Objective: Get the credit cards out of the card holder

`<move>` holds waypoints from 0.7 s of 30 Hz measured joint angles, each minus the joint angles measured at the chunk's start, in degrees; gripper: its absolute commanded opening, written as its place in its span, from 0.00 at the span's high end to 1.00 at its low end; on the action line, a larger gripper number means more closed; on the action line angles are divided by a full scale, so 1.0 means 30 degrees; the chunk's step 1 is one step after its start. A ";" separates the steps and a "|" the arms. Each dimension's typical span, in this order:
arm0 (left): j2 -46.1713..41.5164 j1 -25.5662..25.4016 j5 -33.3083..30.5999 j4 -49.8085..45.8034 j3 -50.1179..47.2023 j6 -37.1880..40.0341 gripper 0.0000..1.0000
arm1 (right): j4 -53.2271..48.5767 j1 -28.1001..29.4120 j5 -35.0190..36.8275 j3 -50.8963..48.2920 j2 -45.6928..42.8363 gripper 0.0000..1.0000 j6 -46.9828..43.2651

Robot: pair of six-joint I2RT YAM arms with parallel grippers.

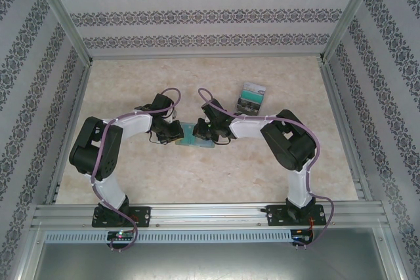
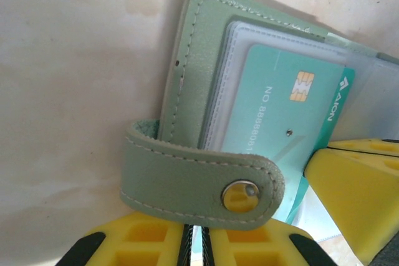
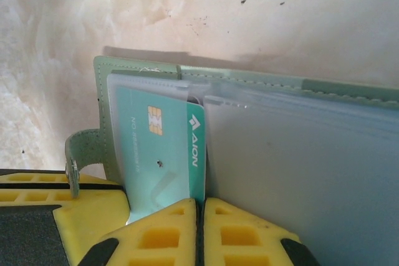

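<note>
Card, printed "AION" and "NO 8888", is sitting in the holder mid-table. My left gripper is resting shut under the strap; my right gripper is pinching the card's long "AION" edge. Loose cards are lying farther right.

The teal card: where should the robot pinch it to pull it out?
Probably the long edge facing the right gripper: the rest of the teal card sits under the clear sleeve. It's thin and flat, so pinch both faces and slide it straight out of the green holder.
</note>
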 measured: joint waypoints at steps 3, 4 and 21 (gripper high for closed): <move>-0.0058 -0.0007 -0.0189 -0.0066 0.0000 -0.0080 0.88 | 0.0189 -0.0095 0.0015 -0.0481 -0.0430 1.00 -0.0007; -0.0066 -0.0029 -0.0248 -0.0080 0.0000 -0.0124 0.88 | 0.0175 -0.0124 0.0015 -0.0619 -0.0612 1.00 -0.0007; -0.0270 -0.0102 -0.0729 -0.0437 0.0000 -0.0277 0.87 | -0.1785 -0.1392 0.0612 -0.2586 -0.4634 1.00 -0.1530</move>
